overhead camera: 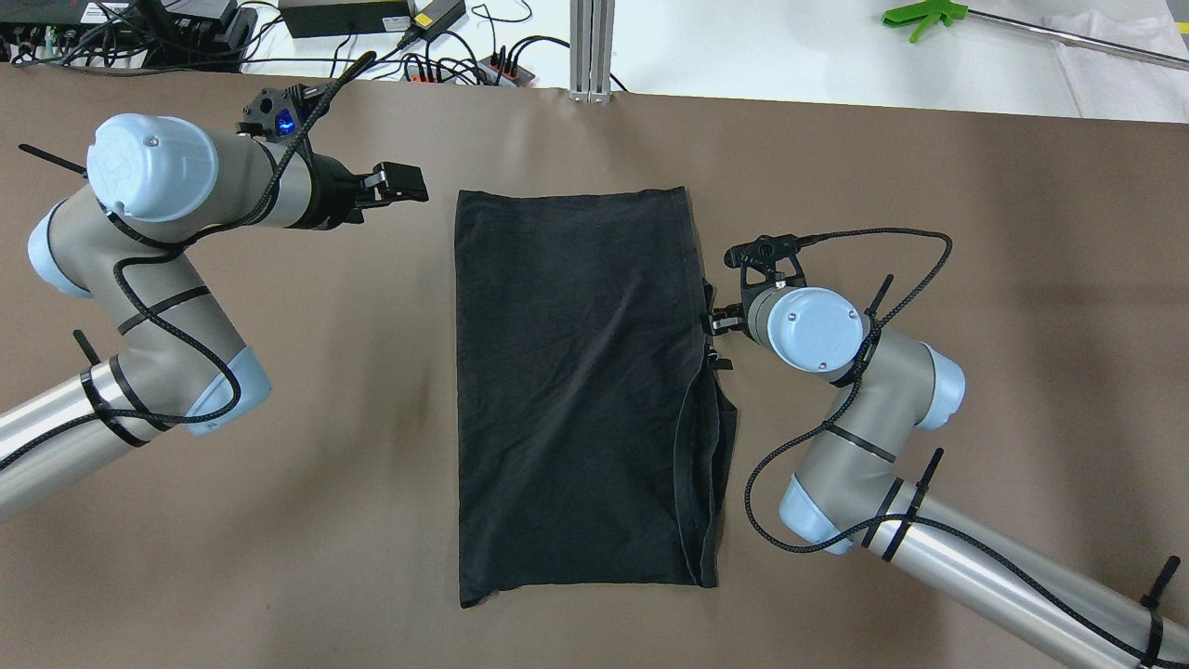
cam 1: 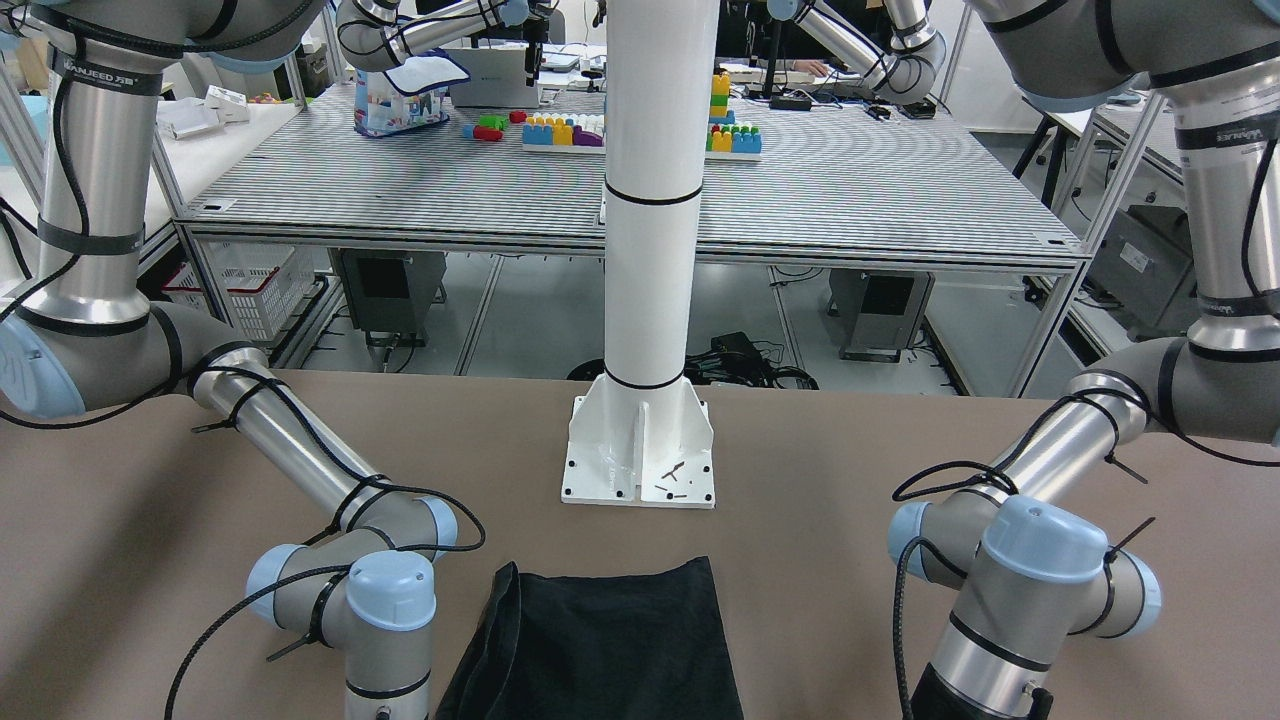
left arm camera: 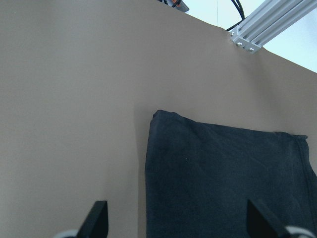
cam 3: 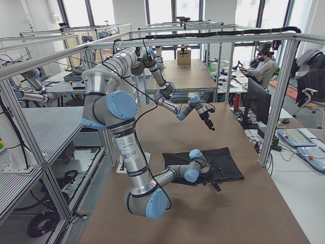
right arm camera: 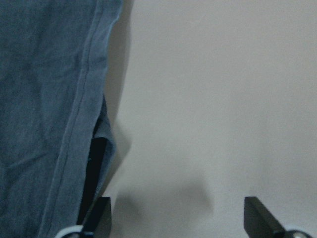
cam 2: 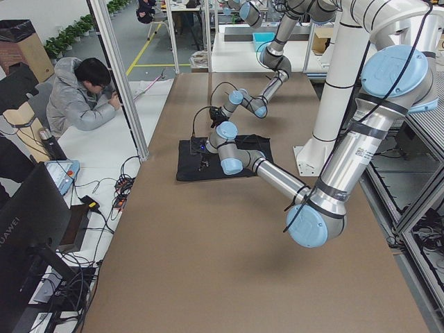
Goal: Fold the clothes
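The clothes (overhead camera: 576,390) are one black garment lying flat as a tall rectangle in the middle of the brown table, with its right edge doubled into a narrow fold (overhead camera: 706,465). My left gripper (overhead camera: 409,183) hovers just left of the garment's far-left corner (left arm camera: 154,115). In the left wrist view its fingers (left arm camera: 96,218) stand wide apart and hold nothing. My right gripper (overhead camera: 713,342) sits at the garment's right edge. It is open, one finger (right arm camera: 99,214) by the hem (right arm camera: 84,99), the other over bare table.
The white pillar base (cam 1: 640,460) is bolted to the table behind the garment (cam 1: 600,640). Cables and power strips (overhead camera: 464,67) and an aluminium post (overhead camera: 592,46) line the far edge. A seated person (cam 2: 83,97) is beside the table.
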